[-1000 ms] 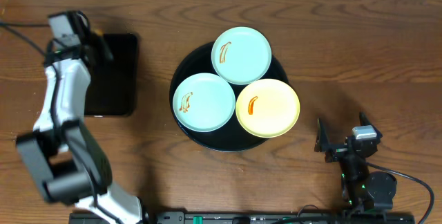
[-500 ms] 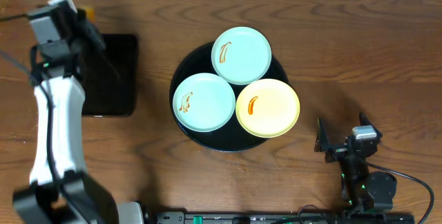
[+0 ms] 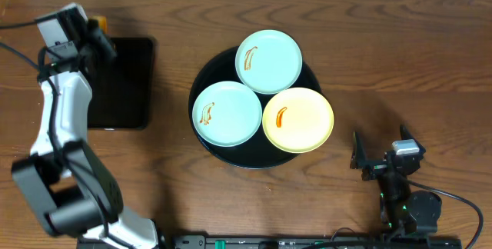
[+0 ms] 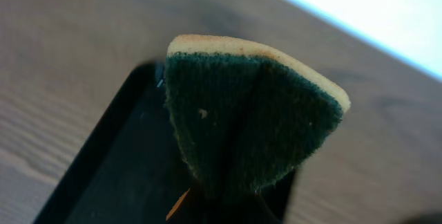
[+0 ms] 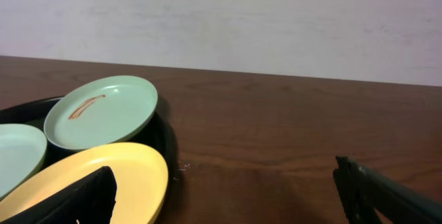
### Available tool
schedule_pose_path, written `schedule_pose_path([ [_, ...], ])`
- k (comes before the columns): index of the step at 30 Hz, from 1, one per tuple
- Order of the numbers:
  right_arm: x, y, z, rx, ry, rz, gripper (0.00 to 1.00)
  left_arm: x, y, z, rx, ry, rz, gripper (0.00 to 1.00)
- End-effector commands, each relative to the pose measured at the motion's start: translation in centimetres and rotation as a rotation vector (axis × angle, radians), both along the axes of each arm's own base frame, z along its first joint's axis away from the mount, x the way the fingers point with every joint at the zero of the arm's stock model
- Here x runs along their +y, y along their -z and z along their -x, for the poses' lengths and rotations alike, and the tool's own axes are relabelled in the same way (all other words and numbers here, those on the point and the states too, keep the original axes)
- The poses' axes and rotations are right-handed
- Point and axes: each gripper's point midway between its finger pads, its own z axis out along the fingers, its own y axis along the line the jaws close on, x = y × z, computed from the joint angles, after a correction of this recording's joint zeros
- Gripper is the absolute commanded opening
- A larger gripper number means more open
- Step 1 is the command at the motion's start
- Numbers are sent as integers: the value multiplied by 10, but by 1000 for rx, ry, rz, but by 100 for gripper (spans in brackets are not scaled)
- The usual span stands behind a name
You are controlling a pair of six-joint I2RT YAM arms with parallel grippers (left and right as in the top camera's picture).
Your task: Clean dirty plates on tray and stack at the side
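Nearest, at the near right of the table [image 3: 430, 64], the right gripper [image 3: 379, 151] is seen with fingers spread wide and nothing between them; only their dark tips are caught in the lower corners of the right wrist view. Mid-table, the tray [image 3: 223, 154] is almost wholly covered; the yellow plate [image 3: 298, 120] is set nearest on the right, a mint plate [image 3: 227, 113] just left of it, a second mint plate [image 3: 268, 61] farthest, overhanging the rim; an orange-brown smear is borne by each. Farthest, at the left, the left gripper [image 3: 97, 34] is held over the far corner of the small tray [image 3: 123, 87], clamped on a sponge [image 4: 252, 113]; the sponge is pinched into a fold, green side to the wrist camera; the fingers are hidden beneath it, and from overhead little of it can be made out.
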Motion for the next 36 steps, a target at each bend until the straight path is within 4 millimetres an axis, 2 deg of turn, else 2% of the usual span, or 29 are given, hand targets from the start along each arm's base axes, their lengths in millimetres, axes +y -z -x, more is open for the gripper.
schedule_pose_path([
  [1,2,1,0,0,-7,8,99,7,-15,-3,-56,21,9,7],
  [4,2,1,0,0,-7,8,99,-7,-51,-7,-172,107,50,7],
  [5,2,1,0,0,-7,8,99,-12,-70,-8,-224,137,51,7],
  [8,2,1,0,0,-7,8,99,-17,-105,-3,-302,156,22,8],
  [10,2,1,0,0,-7,8,99,-19,-118,1,-326,158,9,7],
  [12,2,1,0,0,-7,8,99,-19,-120,3,-326,159,5,7],
  [13,2,1,0,0,-7,8,99,-19,-117,3,-315,165,-3,7],
  [15,2,1,0,0,-7,8,99,-8,-94,5,-235,132,-48,7],
  [18,2,1,0,0,-7,8,99,8,-40,7,-83,69,-43,7],
  [21,2,1,0,0,-7,8,99,7,18,7,38,75,26,8],
  [22,2,1,0,0,-7,8,99,4,31,6,60,85,49,7],
  [24,2,1,0,0,-7,8,99,-5,46,3,70,123,102,8],
  [25,2,1,0,0,-7,8,99,-8,45,1,59,136,112,7],
  [28,2,1,0,0,-7,8,99,-16,21,-8,-29,187,125,7],
  [30,2,1,0,0,-7,8,99,-20,-7,-11,-101,212,119,8],
  [36,2,1,0,0,-7,8,99,-27,-110,2,-306,232,8,7],
])
